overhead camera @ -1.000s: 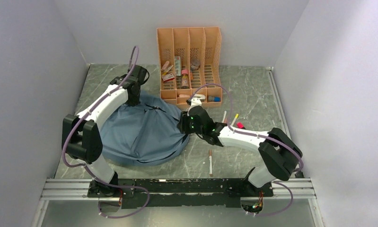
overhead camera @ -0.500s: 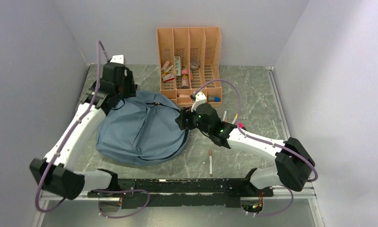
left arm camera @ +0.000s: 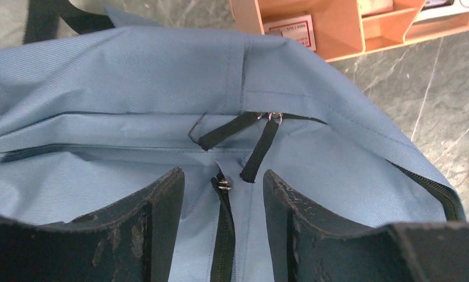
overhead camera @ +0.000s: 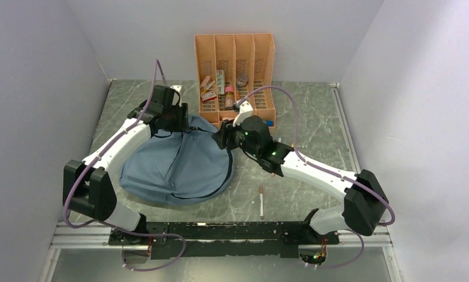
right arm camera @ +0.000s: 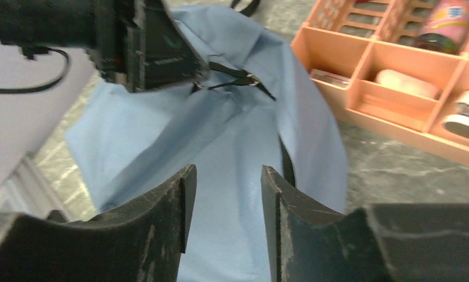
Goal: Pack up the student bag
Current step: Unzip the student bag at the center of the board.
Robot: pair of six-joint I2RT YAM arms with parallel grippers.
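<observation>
Student bag (overhead camera: 173, 167) lies on surface (overhead camera: 314, 117), left of centre, touching orange organizer (overhead camera: 235, 59). Left fingers (left arm camera: 164, 200), right fingers (right arm camera: 179, 200) hover over it, part-open, empty. Supplies in organizer, several pens (overhead camera: 260, 201) loose: packing apparently barely begun.

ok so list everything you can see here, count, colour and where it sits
student bag: one, dusty blue with black zips and straps, lying on the left half of the table, its far end next to the organizer
file organizer: one, orange, four slots, against the far wall
small items: several, mixed colours, in the organizer's slots, too small to name
pens: several, mixed colours, loose on the table, right of the bag, one of them towards the near edge
table: one, grey marbled, under everything
left gripper: one, black, open, over the bag's zip pulls at its far end
right gripper: one, black, open, holding nothing, over the bag's right side beside the organizer
</observation>
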